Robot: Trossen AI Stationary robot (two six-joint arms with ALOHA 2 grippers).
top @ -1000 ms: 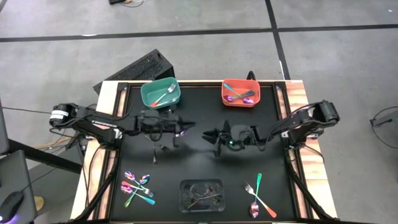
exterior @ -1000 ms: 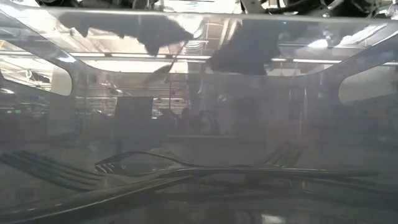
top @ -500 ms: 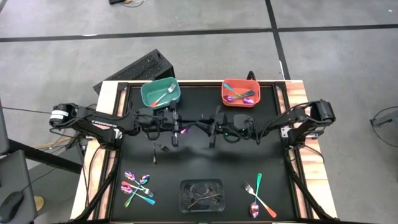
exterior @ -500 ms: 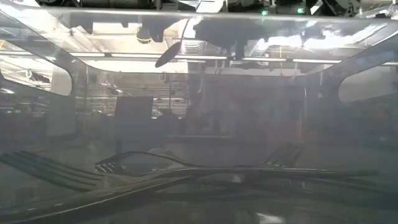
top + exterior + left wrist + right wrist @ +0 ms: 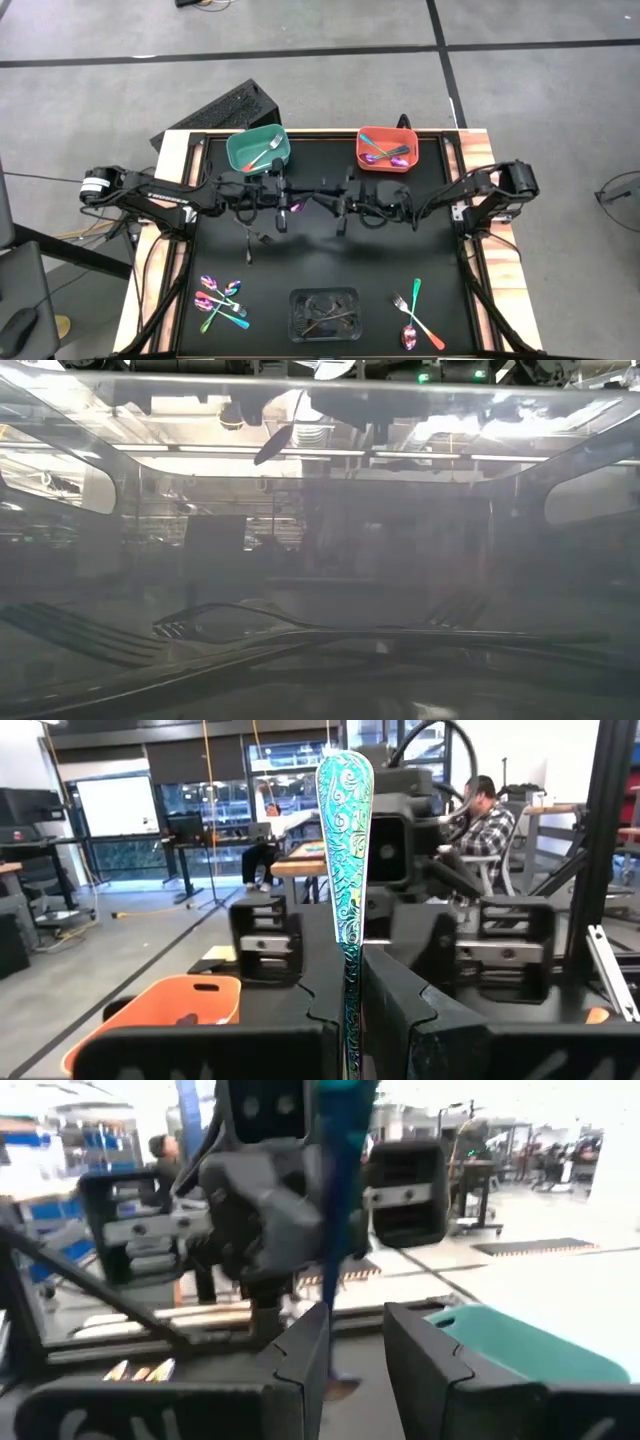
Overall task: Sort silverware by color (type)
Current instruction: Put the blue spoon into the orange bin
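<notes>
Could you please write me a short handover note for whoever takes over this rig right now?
Left gripper: shut on a teal-handled utensil, raised mid-table.
Right gripper: fingers apart, facing the left one at that utensil, not gripping it.
Done: one fork lies in the green bin; a few pieces lie in the red bin.
Left: the near-left pile, the near-right pile, the dark pieces on the table by the left gripper, and the held piece.
The clear tray stays untouched.

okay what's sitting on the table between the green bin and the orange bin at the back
Nothing: in the high view, bare black table separates the green bin from the orange bin. The two grippers meet just in front of that gap.
</notes>
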